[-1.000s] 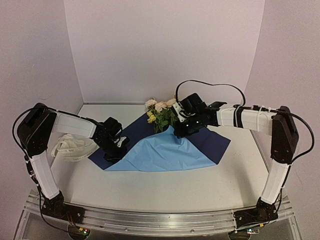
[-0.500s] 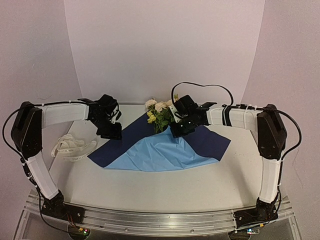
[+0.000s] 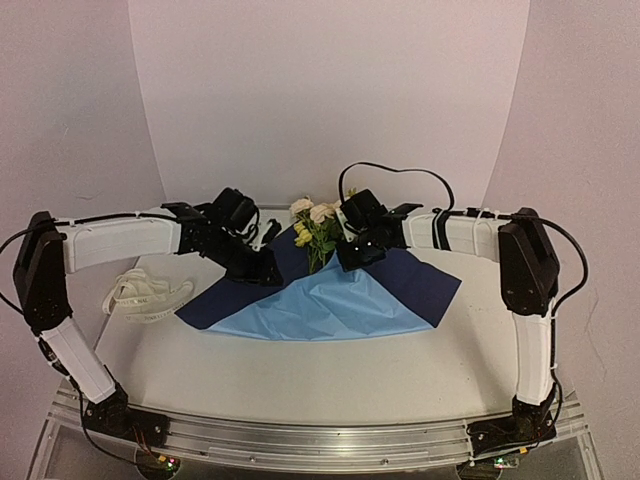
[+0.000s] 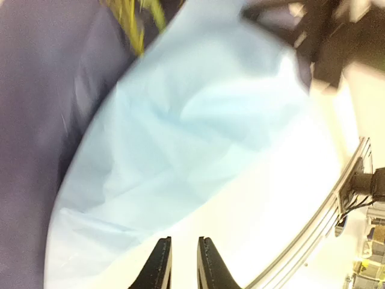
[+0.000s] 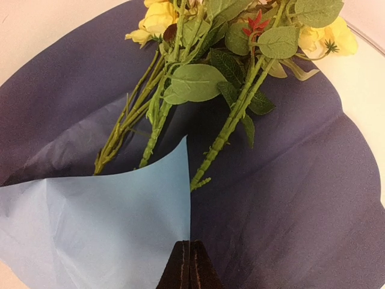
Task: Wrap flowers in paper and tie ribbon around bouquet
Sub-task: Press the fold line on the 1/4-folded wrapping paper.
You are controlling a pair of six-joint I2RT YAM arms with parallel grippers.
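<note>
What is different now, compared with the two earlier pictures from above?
The left claw left the left corner of the paper, rose, and swung right toward the flowers; it is now slightly open and empty. The right claw shifted a little left, still shut on the paper's folded tip. Paper, flowers and ribbon stayed in place.

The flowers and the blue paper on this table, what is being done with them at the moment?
The right gripper is shut on a light blue flap of the paper, folded over the stems of the flowers, which lie on the navy face. The left gripper hovers above the paper's left part, slightly open, holding nothing. The ribbon lies untouched, left of the paper. The wrapping is only begun; nothing is tied.
</note>
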